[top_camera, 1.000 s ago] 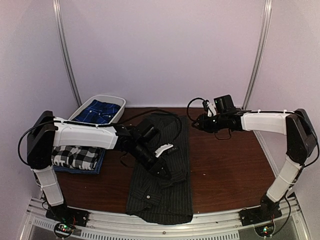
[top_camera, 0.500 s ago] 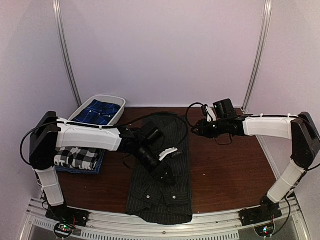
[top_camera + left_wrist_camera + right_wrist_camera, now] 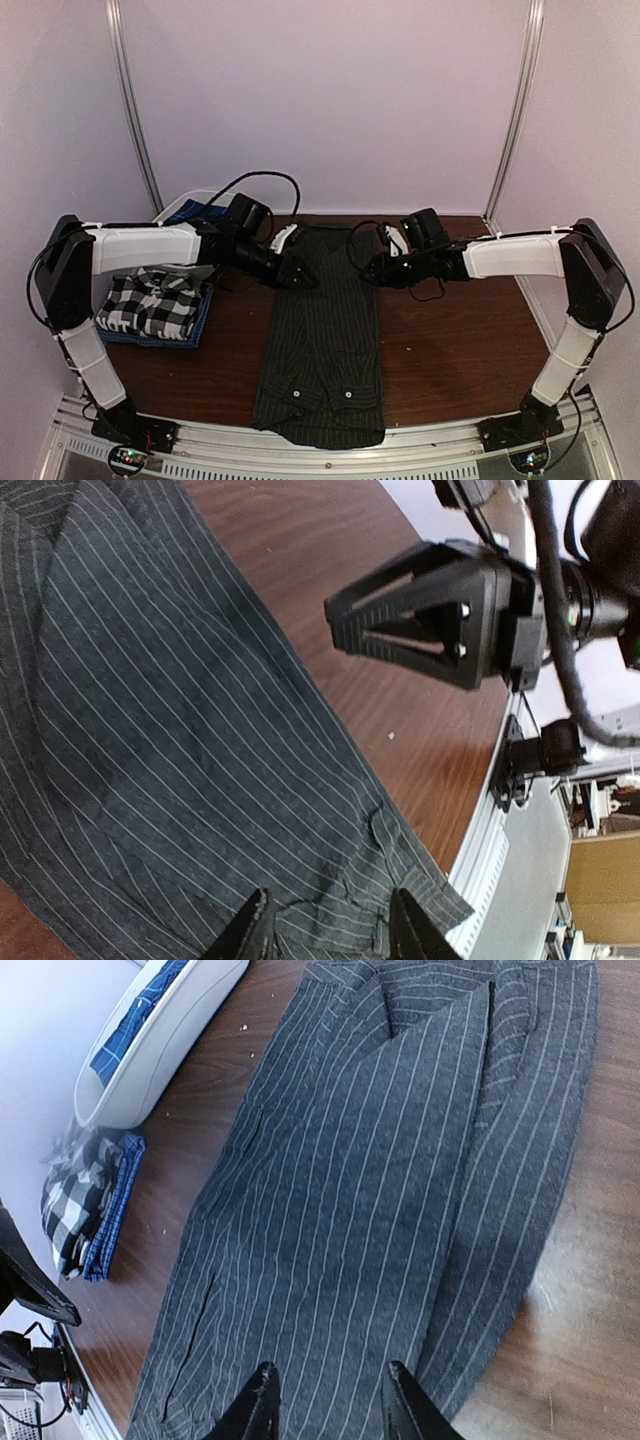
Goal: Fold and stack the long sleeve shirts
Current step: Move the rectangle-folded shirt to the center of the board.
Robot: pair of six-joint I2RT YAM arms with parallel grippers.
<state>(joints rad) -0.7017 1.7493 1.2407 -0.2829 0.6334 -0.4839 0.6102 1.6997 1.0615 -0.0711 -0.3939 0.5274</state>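
Note:
The charcoal pinstriped shirt (image 3: 322, 340) lies flat as a long narrow strip down the middle of the table, collar end near the back edge. My left gripper (image 3: 298, 275) hovers open at its far left edge, with only striped cloth (image 3: 200, 730) below the gripper (image 3: 330, 932). My right gripper (image 3: 368, 270) hovers open at the far right edge, over the folded-in cloth (image 3: 380, 1180); nothing sits between its fingertips (image 3: 400, 1400). The black-and-white checked shirt (image 3: 155, 305) lies folded at the left on a blue folded cloth (image 3: 112, 1205).
A white tub (image 3: 165, 1035) holding blue cloth (image 3: 135, 1020) stands at the back left, mostly hidden behind my left arm in the top view. Bare brown table (image 3: 450, 340) shows to the right of the striped shirt. Metal rails (image 3: 430, 432) run along the front edge.
My left gripper opened, let go of the cloth at the shirt's middle and swung back to its far left edge. My right gripper moved left to the far right edge. The shirt now lies flatter.

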